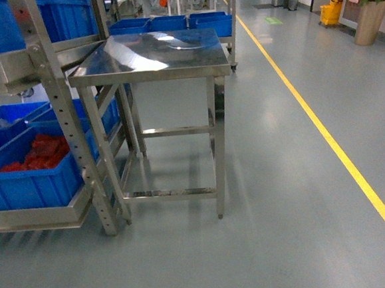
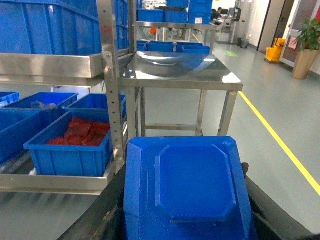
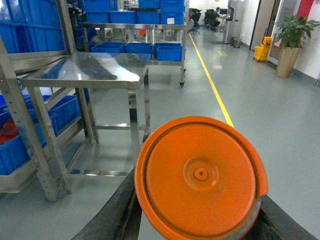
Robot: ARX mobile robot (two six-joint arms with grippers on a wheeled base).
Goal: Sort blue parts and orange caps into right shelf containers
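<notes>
Blue part (image 2: 187, 192) up close in left wrist view, wedged between dark jaws of left pincer (image 2: 186, 220), closed on it. Orange cap (image 3: 200, 175) likewise filling right wrist view, clamped in right pincer (image 3: 197, 220). Neither pincer seen from head camera. Best carried steady and level while rolling toward shelf, grips kept firm, base kept off bench legs. Further out, steel bench (image 1: 152, 60) bare and glossy, butted against rack (image 1: 64, 127) at left. Bin of red pieces (image 1: 37, 156) on low shelf; more blue bins (image 1: 169, 22) beyond bench, likely drop points. Grey floor with yellow line (image 1: 311, 121), potted plant (image 1: 371, 3) far off.
</notes>
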